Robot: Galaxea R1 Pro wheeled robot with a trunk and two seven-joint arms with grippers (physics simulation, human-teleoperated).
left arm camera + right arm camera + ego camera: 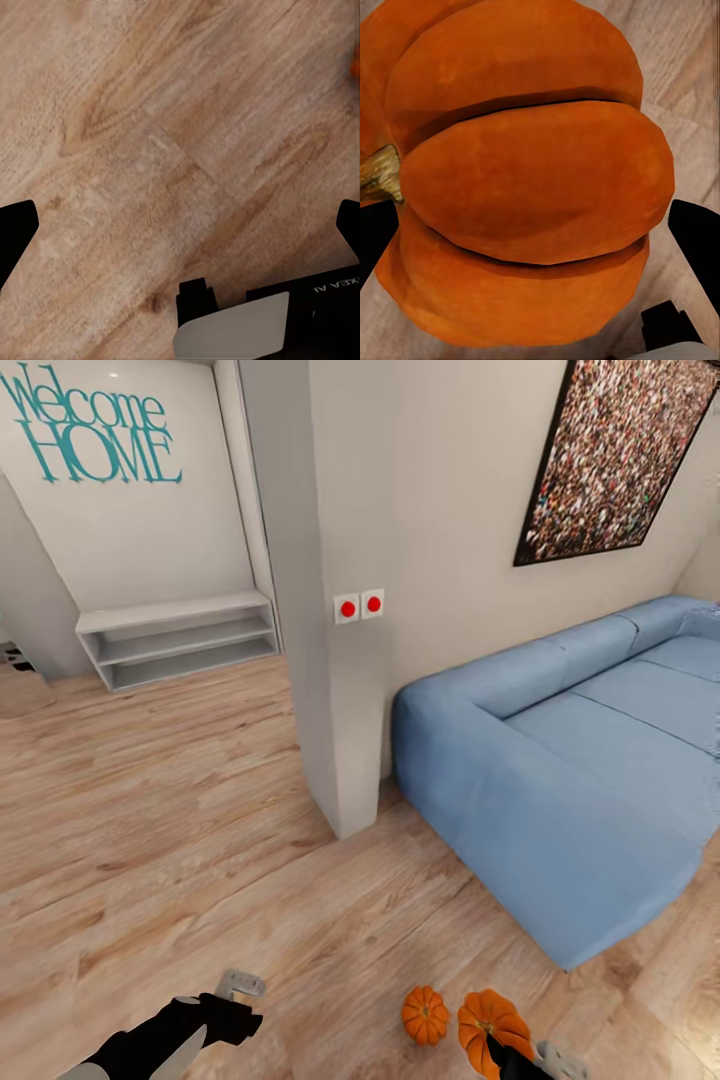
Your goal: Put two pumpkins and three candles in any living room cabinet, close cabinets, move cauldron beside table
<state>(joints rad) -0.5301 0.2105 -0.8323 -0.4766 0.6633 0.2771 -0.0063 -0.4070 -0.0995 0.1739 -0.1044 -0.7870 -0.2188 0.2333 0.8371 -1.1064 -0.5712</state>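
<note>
Right end effector (pixel 512 1060) brackets one pumpkin (pixel 521 180) near the sofa (pixel 580 780) and grips it. Second pumpkin (pixel 425 1014) sits beside. Left end effector (pixel 180 225) gapes empty, kept free.

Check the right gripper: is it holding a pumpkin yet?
Yes. The pumpkin sits between the right gripper's dark fingers, which hold it; another pumpkin lies on the floor.

Of two orange ribbed pumpkins (pixel 426 1015) (pixel 490 1025), one sits on the wooden floor and the other is held up in the right gripper.
</note>
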